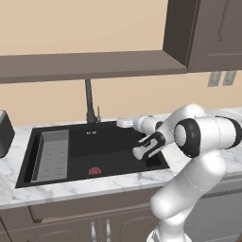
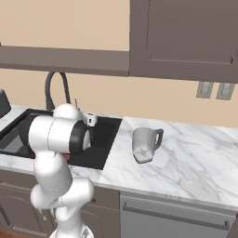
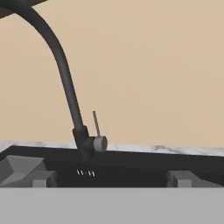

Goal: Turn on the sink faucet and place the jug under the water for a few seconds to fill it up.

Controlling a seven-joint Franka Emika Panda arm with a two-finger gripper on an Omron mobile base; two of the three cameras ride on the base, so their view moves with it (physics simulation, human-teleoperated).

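The claw [image 1: 122, 123] hangs over the right half of the sink [image 1: 113, 142], jaws spread wide with nothing between them, pointed toward the back wall. Straight ahead of it and a little to its left stands the sink faucet [image 3: 65, 83], dark neck curving up and over, thin lever [image 3: 96, 124] upright beside the round knob at its base. No water is running from the spout. Below the faucet, on the sink's back wall, there are a few small white marks [image 3: 85, 173], too tiny to read as lettering. Under and to the left of the claw I see the red drain [image 1: 95, 170], and further left the grey ribbed tray [image 1: 52, 156]. The jug [image 2: 145, 145] sits well off to the claw's right, on the marble counter [image 2: 195, 158], handle facing away from the sink, a pale star-like mark on its side.
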